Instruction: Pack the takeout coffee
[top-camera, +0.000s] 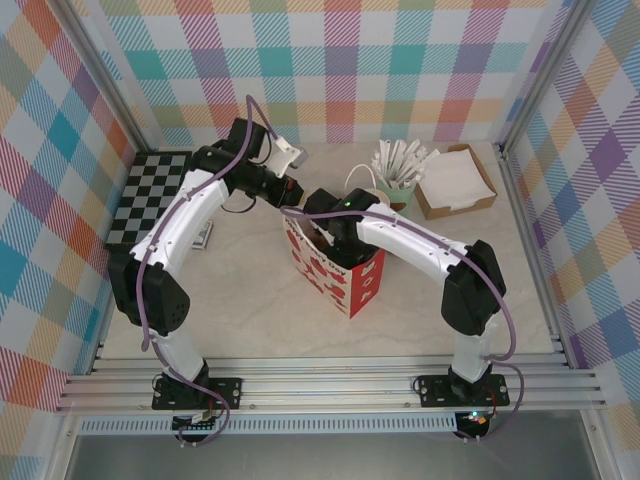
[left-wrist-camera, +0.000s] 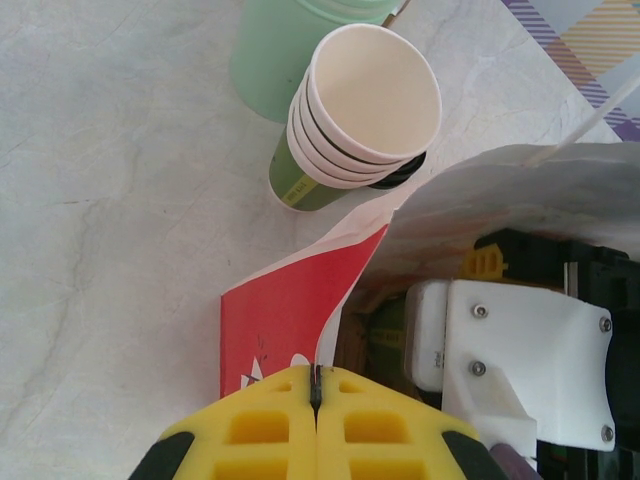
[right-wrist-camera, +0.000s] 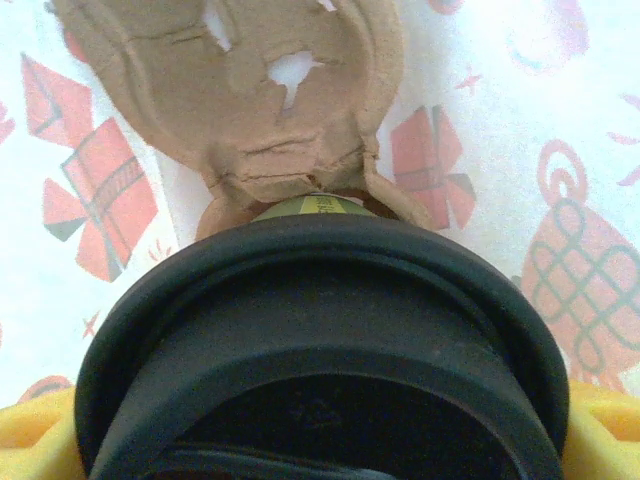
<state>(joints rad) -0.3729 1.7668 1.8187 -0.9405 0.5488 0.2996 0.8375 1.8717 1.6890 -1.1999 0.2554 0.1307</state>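
The right gripper (right-wrist-camera: 320, 440) is clasping the coffee (right-wrist-camera: 320, 350) just under its black lid, jaws spread wide around it. It is holding the cup upright inside the bag (left-wrist-camera: 290, 320), long axis pointing straight down and its base already in the carrier (right-wrist-camera: 260, 110), which is being lowered into the bag with it. The left gripper (left-wrist-camera: 316, 400) is pinching the bag's far left rim with jaws fully closed, propping the mouth open, so the lowering move is probably falling to the right arm as a plain downward push.
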